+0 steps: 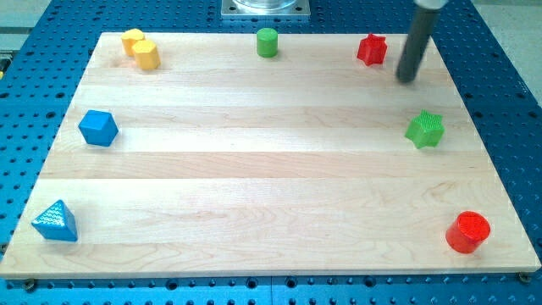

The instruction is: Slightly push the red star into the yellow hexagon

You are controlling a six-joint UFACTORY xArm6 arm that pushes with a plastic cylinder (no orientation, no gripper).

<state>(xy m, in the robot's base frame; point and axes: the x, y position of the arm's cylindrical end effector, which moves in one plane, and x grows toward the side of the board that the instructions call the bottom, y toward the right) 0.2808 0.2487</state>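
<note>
The red star [372, 49] sits near the view's top right of the wooden board. The yellow hexagon [146, 54] is at the top left, touching a second yellow block [132, 40] just above and left of it. My tip [407, 79] is on the board a short way right of and below the red star, apart from it. The star and the hexagon are far apart, with the green cylinder [268, 41] between them along the top edge.
A green star [425, 129] lies below my tip near the right edge. A red cylinder [468, 232] is at the bottom right. A blue cube [98, 128] is at the left and a blue triangle [56, 221] at the bottom left.
</note>
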